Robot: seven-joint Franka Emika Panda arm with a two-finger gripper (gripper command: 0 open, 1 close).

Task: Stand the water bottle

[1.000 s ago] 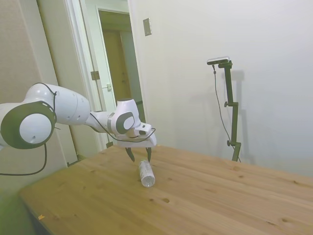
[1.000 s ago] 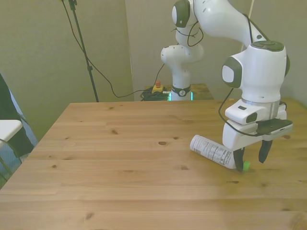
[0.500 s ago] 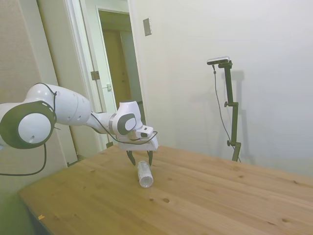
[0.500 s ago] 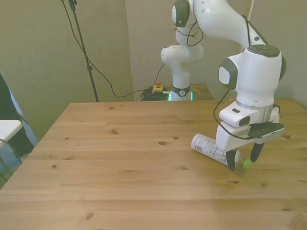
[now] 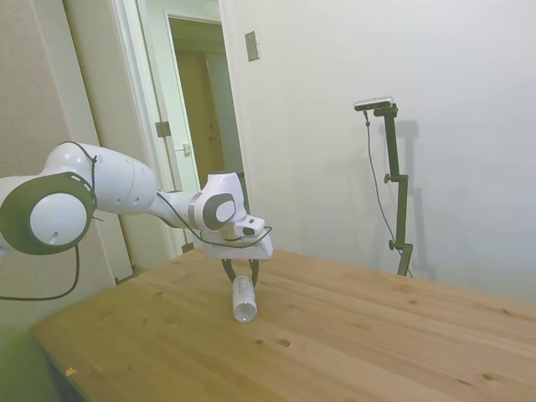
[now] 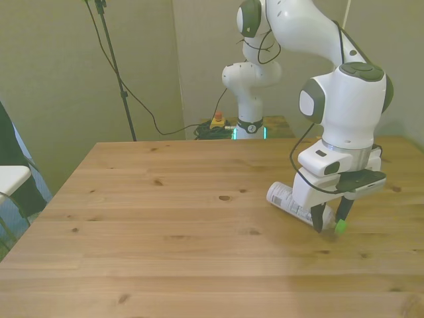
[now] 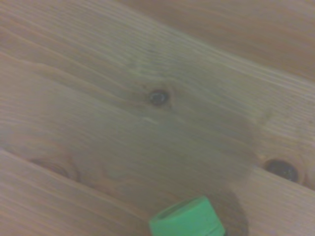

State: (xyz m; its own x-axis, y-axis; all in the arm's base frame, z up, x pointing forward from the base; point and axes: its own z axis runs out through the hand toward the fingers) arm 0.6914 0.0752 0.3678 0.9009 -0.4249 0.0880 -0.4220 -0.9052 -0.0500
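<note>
The water bottle [image 6: 288, 201] is a small clear bottle with a white printed label. It lies nearly level on the wooden table [image 6: 165, 232], toward the front view's right. Its green cap [image 6: 340, 226] points at the near edge and its base [image 5: 243, 311] faces back toward the arm's base. My gripper [image 6: 330, 216] is shut on the bottle at the neck end, one finger on each side. In the side view the gripper [image 5: 240, 270] points down over the bottle [image 5: 243, 295]. The wrist view shows only the green cap [image 7: 187, 223] over bare wood.
My own white base [image 6: 248, 99] with a cable and a red button stands behind the table's far edge. A doorway [image 5: 197, 126] is behind the arm in the side view.
The fingers have closed in from either side onto the bottle's neck end. The gripper has shifted slightly toward the front view's left, and the bottle has stayed about where it was.
</note>
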